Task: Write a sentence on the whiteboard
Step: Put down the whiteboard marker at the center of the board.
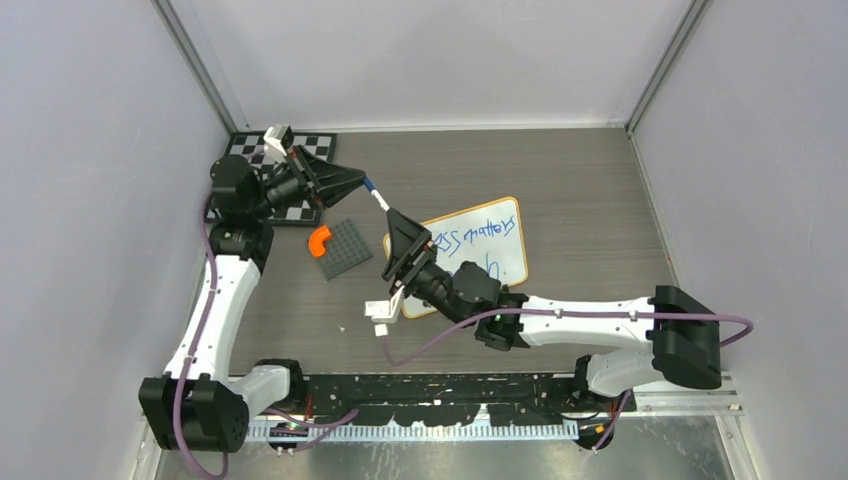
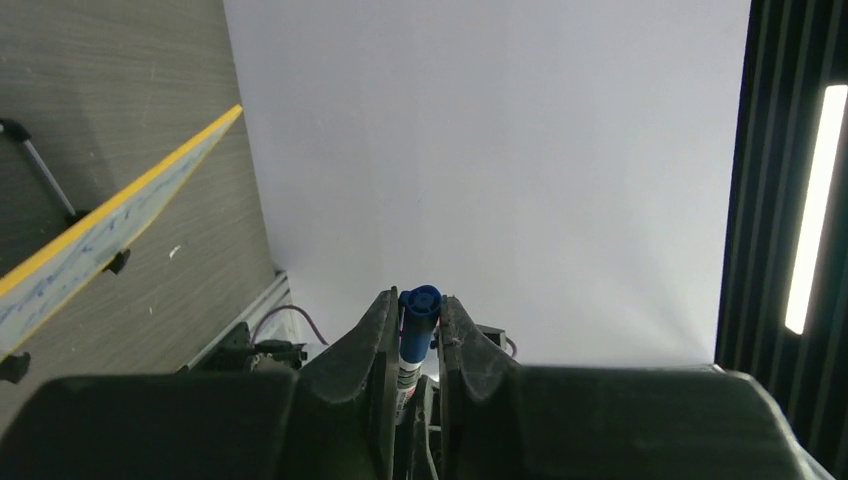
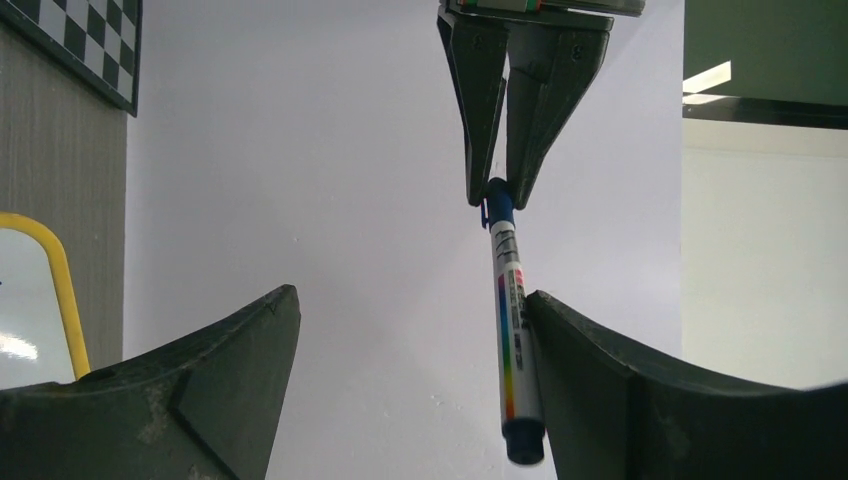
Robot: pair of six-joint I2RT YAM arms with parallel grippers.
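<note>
My left gripper [image 1: 360,179] reaches out over the table's far left, its fingers pressed together on the blue cap end of a marker [image 1: 378,198]. From my left wrist, that gripper [image 2: 418,305] shows only the marker's [image 2: 413,335] cap and a bit of white barrel between the two pads; the rest is hidden below my fingers. My left arm covers most of the checkerboard [image 1: 318,143] behind it. Just nearer lies a grey studded plate [image 1: 347,250] with an orange curved piece [image 1: 319,241] at its left edge; I cannot tell whether the piece is pressed onto the studs or only rests against the plate.

The marker slants from my left gripper toward my right gripper [image 1: 393,218]. From my right wrist, my right gripper [image 3: 410,295] is spread wide, and the marker [image 3: 510,340] hangs along the inner face of the right-hand finger [image 3: 600,380], touching or nearly so, with the other finger well apart from it. My left gripper [image 3: 497,195] pinches its top.

The whiteboard [image 1: 520,215] is propped at a slant to the right of centre, its near-left part under my right arm. The sentence [image 1: 480,232] is half covered: I read "matters" on the upper line, and only a few blue strokes below
</note>
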